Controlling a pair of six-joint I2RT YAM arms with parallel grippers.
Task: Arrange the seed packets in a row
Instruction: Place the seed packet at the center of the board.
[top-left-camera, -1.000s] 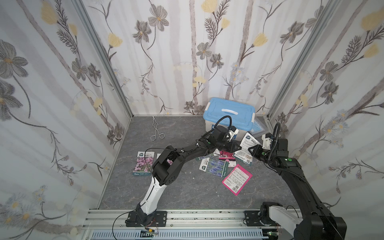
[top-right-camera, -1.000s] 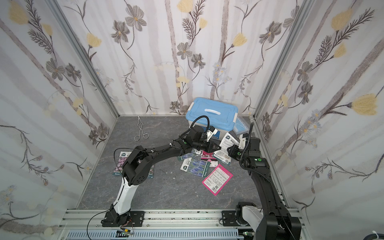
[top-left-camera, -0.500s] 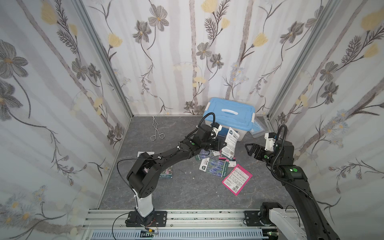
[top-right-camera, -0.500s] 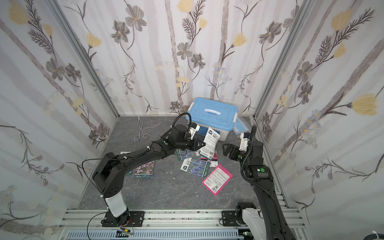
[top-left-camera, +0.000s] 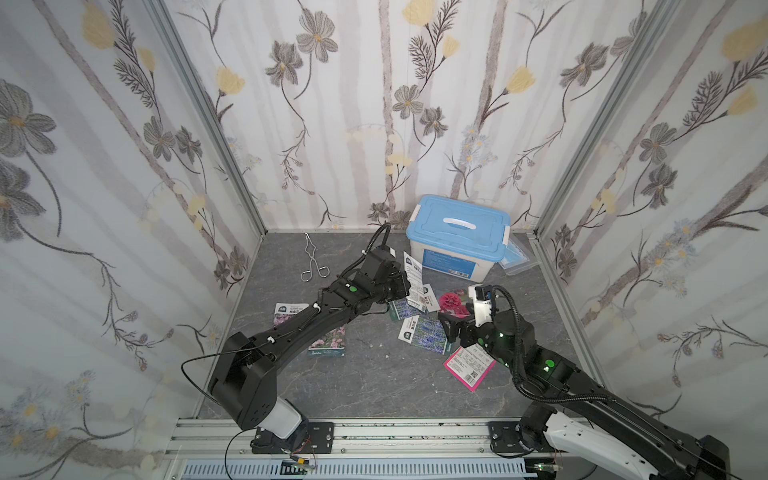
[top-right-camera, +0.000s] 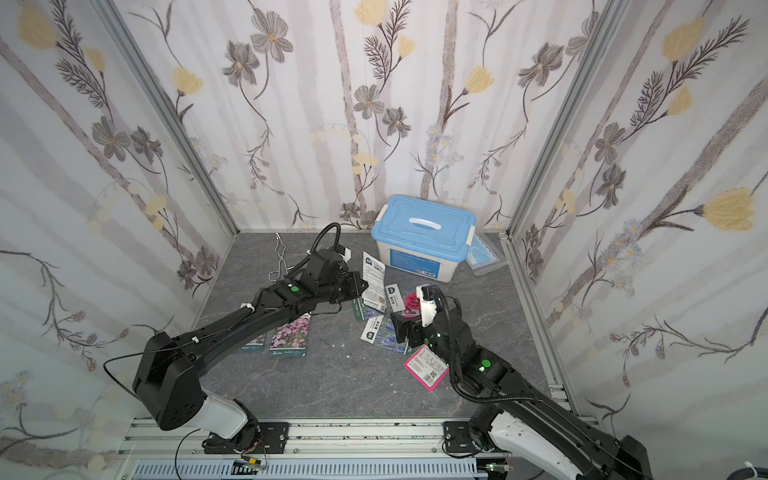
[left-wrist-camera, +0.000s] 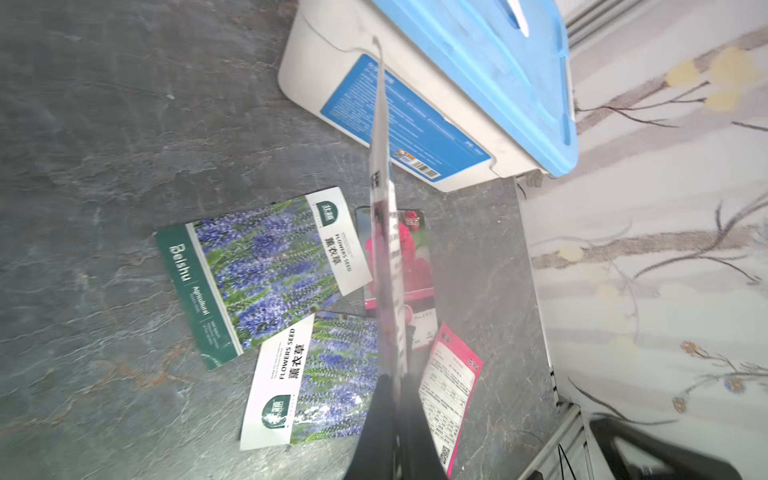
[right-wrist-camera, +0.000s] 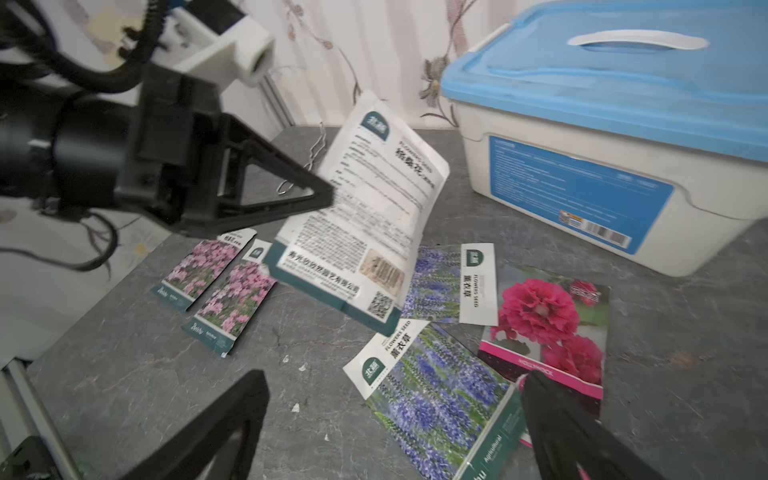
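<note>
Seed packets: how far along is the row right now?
Done: two pink-flower packets lie side by side. In hand: the left gripper holds a white-backed packet in the air. Left: two lavender packets, a carnation packet and a pink-backed packet lie in a loose overlapping cluster near the open right gripper.

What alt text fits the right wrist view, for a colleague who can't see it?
The left gripper holds a white text-backed seed packet in the air above the grey table. Below lie two pink-flower packets side by side, two lavender packets and a magenta-flower packet, with a blue-lidded box beside them. The right gripper hangs open in the foreground.
</note>
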